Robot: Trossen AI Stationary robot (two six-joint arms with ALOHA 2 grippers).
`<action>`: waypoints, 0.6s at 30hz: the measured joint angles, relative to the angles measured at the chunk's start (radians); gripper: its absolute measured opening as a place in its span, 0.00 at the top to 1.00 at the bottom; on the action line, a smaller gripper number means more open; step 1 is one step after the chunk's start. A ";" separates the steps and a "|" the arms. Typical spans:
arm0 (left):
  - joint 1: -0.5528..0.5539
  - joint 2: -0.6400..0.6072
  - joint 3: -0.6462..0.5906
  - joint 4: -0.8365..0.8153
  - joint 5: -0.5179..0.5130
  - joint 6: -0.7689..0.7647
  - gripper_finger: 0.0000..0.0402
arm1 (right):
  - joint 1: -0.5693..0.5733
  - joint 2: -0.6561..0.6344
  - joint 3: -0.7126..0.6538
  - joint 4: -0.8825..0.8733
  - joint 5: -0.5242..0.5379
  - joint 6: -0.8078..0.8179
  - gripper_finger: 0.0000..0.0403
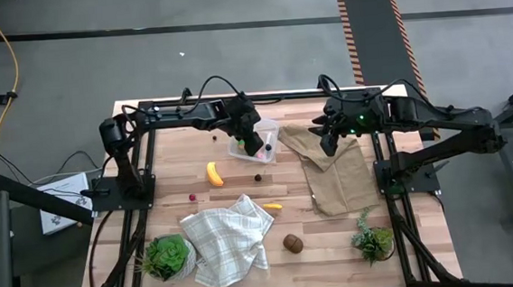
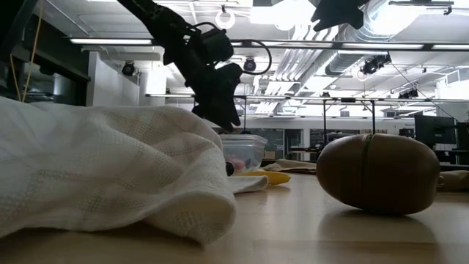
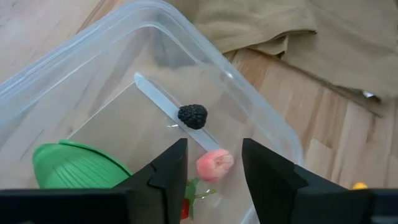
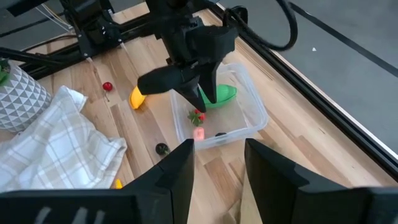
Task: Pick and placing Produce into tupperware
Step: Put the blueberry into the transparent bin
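Observation:
My left gripper (image 1: 254, 140) (image 3: 214, 149) hangs open just above the clear tupperware (image 1: 253, 145) (image 3: 261, 118) near the table's far edge. Inside lie a green piece (image 3: 74, 165), a dark berry (image 3: 193, 116) and a pink-red piece (image 3: 215, 164); the fingers touch none of them. On the wood lie the yellow banana (image 1: 214, 174), a small yellow piece (image 1: 273, 206), the brown kiwi (image 1: 292, 242) (image 2: 377, 172), a dark berry (image 1: 258, 177) and a red berry (image 1: 191, 198). My right gripper (image 1: 332, 140) (image 4: 219, 152) waits open above the tan cloth (image 1: 335, 170).
A crumpled white checked cloth (image 1: 227, 240) lies at the near middle and fills the low view's left. Two potted plants (image 1: 167, 256) (image 1: 373, 241) stand by the near corners. Another dark berry (image 1: 214, 137) sits left of the tupperware. Bare wood shows between banana and kiwi.

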 joint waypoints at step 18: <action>-0.014 -0.301 0.000 -0.118 -0.215 -0.031 0.84 | 0.000 0.000 0.000 -0.009 0.000 0.000 0.67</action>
